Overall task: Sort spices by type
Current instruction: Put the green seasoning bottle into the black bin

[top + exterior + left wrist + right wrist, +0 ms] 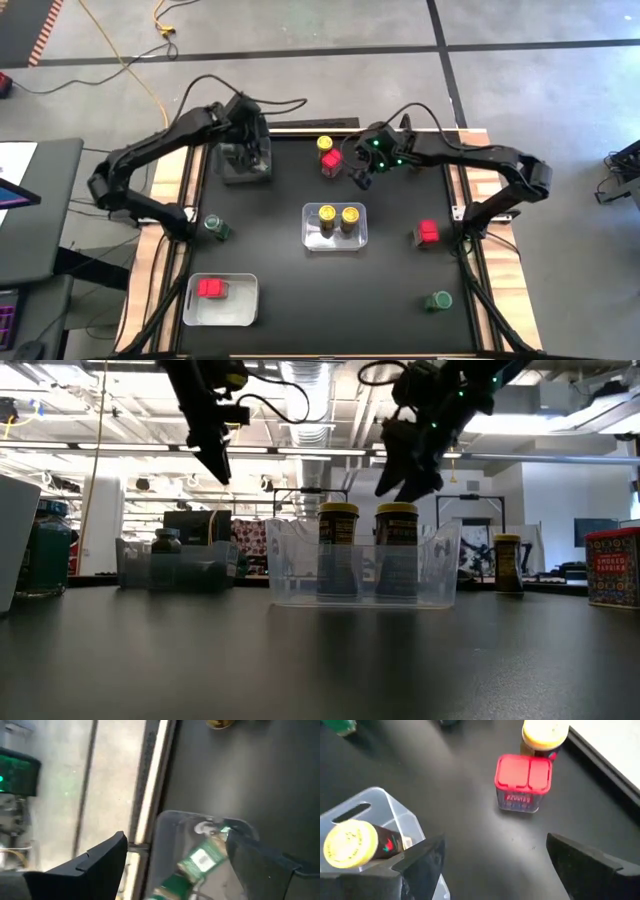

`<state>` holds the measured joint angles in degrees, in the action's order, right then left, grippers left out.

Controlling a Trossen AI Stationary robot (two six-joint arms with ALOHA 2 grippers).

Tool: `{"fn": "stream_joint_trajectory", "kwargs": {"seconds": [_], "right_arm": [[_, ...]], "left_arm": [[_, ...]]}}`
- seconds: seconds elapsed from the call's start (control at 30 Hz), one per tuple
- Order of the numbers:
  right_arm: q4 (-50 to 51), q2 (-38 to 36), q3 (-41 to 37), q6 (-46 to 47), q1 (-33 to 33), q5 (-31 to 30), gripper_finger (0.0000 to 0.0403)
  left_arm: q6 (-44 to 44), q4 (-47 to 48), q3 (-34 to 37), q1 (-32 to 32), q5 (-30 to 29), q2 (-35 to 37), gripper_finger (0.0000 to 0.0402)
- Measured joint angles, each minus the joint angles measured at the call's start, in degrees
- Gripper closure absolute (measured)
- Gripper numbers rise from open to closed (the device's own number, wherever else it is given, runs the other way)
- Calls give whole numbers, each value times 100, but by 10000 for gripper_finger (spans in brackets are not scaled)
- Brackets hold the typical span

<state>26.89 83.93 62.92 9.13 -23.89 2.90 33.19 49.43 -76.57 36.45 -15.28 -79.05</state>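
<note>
Partly sorted: two round yellow-lidded jars (338,216) share the clear centre bin (310,240); six jars lie loose. Right gripper (362,178), fingers wide and empty, hovers beside squarish red-topped jar (523,782); left gripper (245,150), wide, over far grey bin (228,176).

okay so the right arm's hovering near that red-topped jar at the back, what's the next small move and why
Probably lower the right gripper over the squarish red-topped spice jar. Its jaws are open and empty, the jar stands loose beside a round yellow-lidded jar, and the clear bin with one red jar awaits it.

Green-lidded jar (197,862) in grey bin (245,165) blurred & cut off; label unreadable
</note>
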Motion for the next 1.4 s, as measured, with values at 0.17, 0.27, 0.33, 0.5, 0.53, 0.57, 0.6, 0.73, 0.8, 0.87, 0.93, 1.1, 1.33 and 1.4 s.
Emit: {"fn": "stream_joint_trajectory", "kwargs": {"seconds": [0.17, 0.27, 0.33, 0.5, 0.53, 0.57, 0.6, 0.73, 0.8, 0.87, 0.93, 1.1, 1.33, 1.4], "right_arm": [[-178, -183, -215, -5, -66, 1, 33], [-159, -215, -233, -12, -76, 0, 33], [-204, -244, -226, -12, -100, 2, 33], [-276, -218, -226, 10, -188, 4, 33], [-319, -222, -226, 9, -212, 2, 33], [-335, -224, -226, 4, -230, 2, 33], [-340, -224, -226, -1, -254, 4, 33], [-352, -224, -226, -48, -335, 7, 33], [-348, -224, -226, -55, -380, 6, 33], [-346, -224, -226, -48, -423, 4, 33], [-342, -224, -226, 7, -451, 4, 33], [-318, -224, -226, 166, -474, 7, 33], [-317, -224, -226, 650, -489, 7, 33], [-317, -224, -226, 650, -489, 7, 33]], "left_arm": [[-138, -53, -32, 1, -81, -193, 79], [-321, -90, -46, -43, 76, -232, 79], [-513, -100, -73, -14, 183, -270, 79], [-1059, -84, -66, 24, 170, -258, 79], [-1281, -83, -66, 24, 168, -259, 79], [-1519, -81, -66, 22, 156, -259, 79], [-1707, -83, -66, 19, 157, -259, 79], [-1773, -83, -66, 21, 149, -259, 79], [-1632, -83, -66, 22, 149, -259, 79], [-1698, -85, -66, 21, 150, -259, 79], [-1891, -85, -66, 17, 150, -259, 79], [-2037, -84, -66, 20, 143, -259, 79], [-1997, -85, -64, 20, 89, -259, 79], [-2175, -66, -64, 17, 89, -259, 79]]}}
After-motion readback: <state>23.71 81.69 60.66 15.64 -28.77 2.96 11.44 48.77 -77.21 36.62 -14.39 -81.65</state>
